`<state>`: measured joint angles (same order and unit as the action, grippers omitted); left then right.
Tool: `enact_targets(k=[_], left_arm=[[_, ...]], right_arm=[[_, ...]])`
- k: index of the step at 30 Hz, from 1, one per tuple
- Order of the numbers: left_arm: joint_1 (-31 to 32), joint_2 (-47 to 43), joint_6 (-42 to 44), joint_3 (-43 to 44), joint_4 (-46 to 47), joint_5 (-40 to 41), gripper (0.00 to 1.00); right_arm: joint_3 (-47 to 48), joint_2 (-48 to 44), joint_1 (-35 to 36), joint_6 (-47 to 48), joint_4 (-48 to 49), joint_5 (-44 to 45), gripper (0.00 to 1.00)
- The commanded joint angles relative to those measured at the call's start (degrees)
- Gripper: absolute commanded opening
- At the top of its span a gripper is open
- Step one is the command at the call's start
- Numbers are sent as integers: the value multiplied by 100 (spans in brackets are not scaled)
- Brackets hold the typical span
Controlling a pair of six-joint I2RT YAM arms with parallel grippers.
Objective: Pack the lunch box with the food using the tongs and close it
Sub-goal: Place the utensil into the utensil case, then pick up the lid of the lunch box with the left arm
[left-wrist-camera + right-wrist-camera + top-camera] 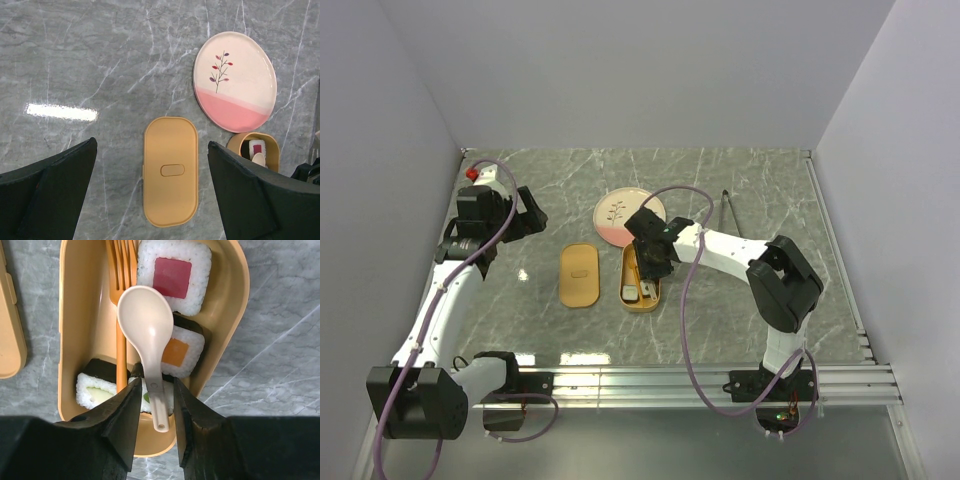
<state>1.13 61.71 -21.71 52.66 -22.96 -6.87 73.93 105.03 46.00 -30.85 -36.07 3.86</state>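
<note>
Lid [579, 275] lies flat at 9 o'clock of the lunch box [649, 299], ready for closing. Left gripper [150, 200] hovers above it, jaws wide. Right gripper [155, 412] loosely straddles a beige spoon [146, 327] handle; its wrist view shows sushi pieces [173, 275] packed inside. Tongs [727, 210] lie at 2 o'clock.

white arm links [725, 246], black joints & hands, purple cables [688, 300]

Beige spoon [146, 335] lies over sushi pieces [174, 276] and an orange fork [121, 305] in the lunch box [75, 330] — handle between slightly parted jaws.
</note>
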Motion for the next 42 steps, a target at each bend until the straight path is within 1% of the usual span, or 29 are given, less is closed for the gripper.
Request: enact_targets(k=[1, 12, 18, 20, 23, 26, 27, 28, 32, 33, 35, 37, 38, 42], left_arm=[[19, -159, 9, -55, 204, -60, 99], [19, -204, 9, -160, 231, -60, 100], [54, -256, 115, -239, 169, 89, 99], [81, -265, 132, -300, 125, 256, 99], [116, -256, 106, -432, 64, 406, 98], [133, -230, 62, -608, 29, 468, 97], [142, -213, 19, -652, 2, 502, 95], [142, -195, -8, -704, -24, 590, 94], [169, -72, -236, -828, -173, 670, 90], [195, -63, -280, -889, -165, 670, 86], [274, 42, -394, -951, -156, 670, 80], [484, 130, -482, -1039, -156, 670, 77], [555, 217, -605, -1074, -147, 870, 73], [1002, 420, -957, -1197, -103, 1074, 70]], right_arm=[[122, -237, 23, -61, 30, 150, 40], [297, -1011, 32, -35, 189, 256, 40], [447, -1415, -12, -123, 66, 546, 40], [429, -1590, -91, -158, 65, 599, 40], [271, -1898, -389, -193, 144, 546, 40], [-45, -2214, -872, -158, 302, 371, 41], [-141, -2285, -995, -141, 355, 309, 41], [-316, -2355, -1266, -80, 460, 239, 41], [-625, -2593, -1743, 175, 672, 19, 41], [-678, -2593, -1874, 280, 707, -68, 41], [-731, -2602, -1954, 343, 716, -122, 40], [-853, -2672, -2016, 343, 812, -227, 40], [-906, -2707, -2042, 326, 839, -254, 40], [-1109, -2865, -2068, 264, 892, -342, 40]])
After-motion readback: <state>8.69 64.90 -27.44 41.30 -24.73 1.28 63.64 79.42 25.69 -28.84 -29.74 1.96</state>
